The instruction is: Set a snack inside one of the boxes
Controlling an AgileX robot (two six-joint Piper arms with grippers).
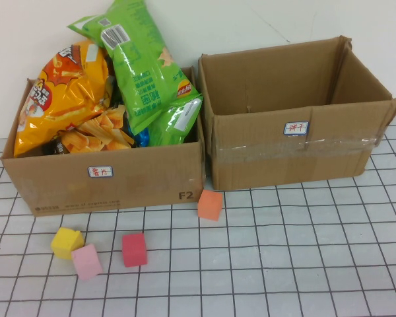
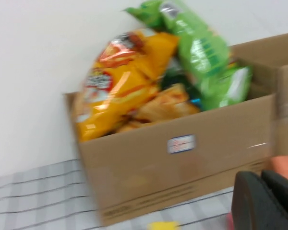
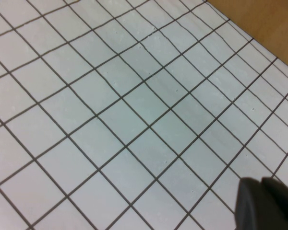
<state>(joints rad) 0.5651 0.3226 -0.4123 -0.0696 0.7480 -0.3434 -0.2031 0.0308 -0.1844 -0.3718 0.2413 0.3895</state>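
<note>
The left cardboard box (image 1: 105, 173) is piled with snack bags: an orange chip bag (image 1: 63, 92), a green bag (image 1: 142, 63) standing above it, and smaller packets. The right cardboard box (image 1: 297, 155) holds nothing that I can see. Neither arm shows in the high view. In the left wrist view my left gripper (image 2: 265, 201) is shut and empty, high over the table in front of the full box (image 2: 182, 158). In the right wrist view my right gripper (image 3: 265, 203) is shut and empty above bare gridded table, with a box corner (image 3: 259, 19) beyond it.
Foam cubes lie in front of the boxes: orange (image 1: 210, 204) by the gap between them, red (image 1: 134, 249), pink (image 1: 86, 261) and yellow (image 1: 66, 242). A white wall stands behind the boxes. The gridded table (image 1: 303, 264) stretches open at the front right.
</note>
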